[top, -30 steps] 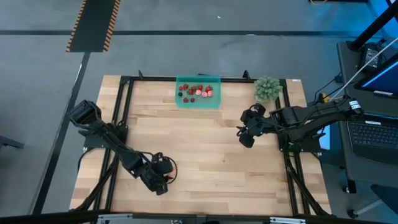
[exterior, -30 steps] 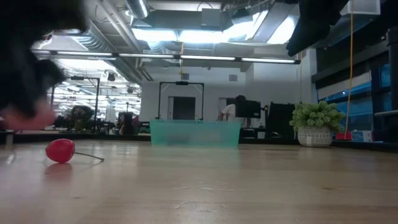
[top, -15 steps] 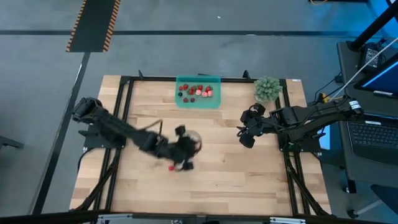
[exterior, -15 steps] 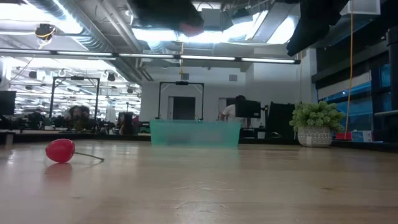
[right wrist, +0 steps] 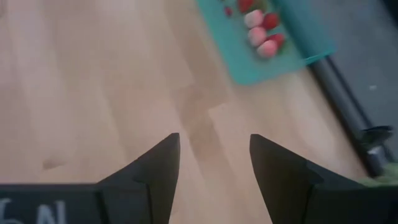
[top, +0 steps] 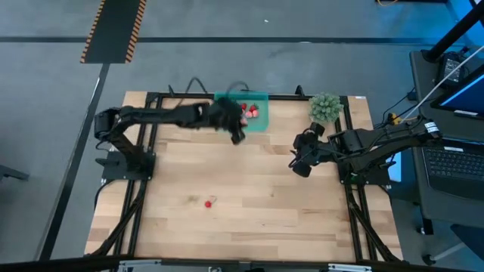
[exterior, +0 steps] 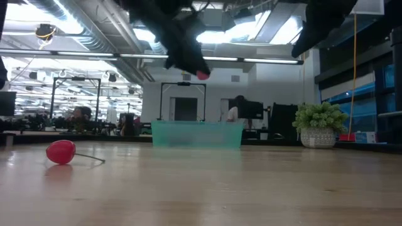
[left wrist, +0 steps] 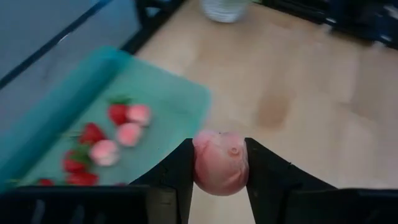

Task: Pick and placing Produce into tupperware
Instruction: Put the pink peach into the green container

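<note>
A pale wooden plank table (top: 249, 181) fills the overhead view. At its twelve o'clock edge sits a shallow, rectangular, translucent teal tupperware (top: 259, 121) holding small red and pale pink berries (left wrist: 93, 134) (too clustered to count surely). The left gripper (left wrist: 219, 180) hovers at the container's near corner, its two dark fingers pinching a smooth, rounded pale pink piece (left wrist: 220, 162). One round red berry (top: 208, 202) with a thin stem lies alone at about seven o'clock, with bare wood all around it. The right gripper (top: 299, 168) hangs at about three o'clock, its fingers parted and holding nothing. A bushy green plant (top: 324, 107) in a pale pot stands at one o'clock.
</note>
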Motion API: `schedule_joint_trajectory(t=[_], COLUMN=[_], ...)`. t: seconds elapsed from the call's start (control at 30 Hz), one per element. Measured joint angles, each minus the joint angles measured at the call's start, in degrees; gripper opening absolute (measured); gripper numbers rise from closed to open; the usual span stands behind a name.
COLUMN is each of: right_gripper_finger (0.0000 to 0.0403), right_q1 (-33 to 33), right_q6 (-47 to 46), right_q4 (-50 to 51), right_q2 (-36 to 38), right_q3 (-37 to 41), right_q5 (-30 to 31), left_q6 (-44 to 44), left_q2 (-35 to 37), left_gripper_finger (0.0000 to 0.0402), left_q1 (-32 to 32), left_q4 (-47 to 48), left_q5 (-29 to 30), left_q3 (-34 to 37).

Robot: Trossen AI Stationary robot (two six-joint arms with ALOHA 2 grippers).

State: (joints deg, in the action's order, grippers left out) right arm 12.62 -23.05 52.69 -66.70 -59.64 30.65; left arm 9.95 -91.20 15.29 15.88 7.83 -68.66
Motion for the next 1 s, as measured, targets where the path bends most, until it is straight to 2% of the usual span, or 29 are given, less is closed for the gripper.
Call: schedule_joint_trajectory(t=[0.2, 0.43, 0.53, 0.77, 1.0], right_gripper_finger=[0.0197, 0.0197, 0.0197, 0.0197, 0.0197], right_q1=[-1.32, -5.62, -8.69, -16.84, -20.47], right_q6=[2.31, 3.48, 4.69, 7.34, 8.71], right_q4=[-0.11, -0.39, -1.15, -1.58, -1.57], right_q2=[0.00, 0.00, 0.04, 0.04, 0.04], right_q3=[0.00, 0.00, 0.00, 0.00, 0.00], right_q5=[4.89, 6.48, 9.04, 9.34, 9.28], left_q6=[-1.31, -1.60, -4.10, -9.05, -10.61], left_q2=[-2.06, -6.08, -8.55, -16.27, -21.52], left_gripper_finger=[0.0115, 0.0109, 0.0112, 0.0109, 0.0115], left_q1=[11.22, 16.28, 16.97, 18.21, 21.41], left_q4=[0.06, 1.96, 6.73, 28.11, 34.76], left_q5=[-8.31, -9.07, -9.09, -8.88, -8.83], left_q3=[0.00, -2.02, -6.48, -19.93, -20.87])
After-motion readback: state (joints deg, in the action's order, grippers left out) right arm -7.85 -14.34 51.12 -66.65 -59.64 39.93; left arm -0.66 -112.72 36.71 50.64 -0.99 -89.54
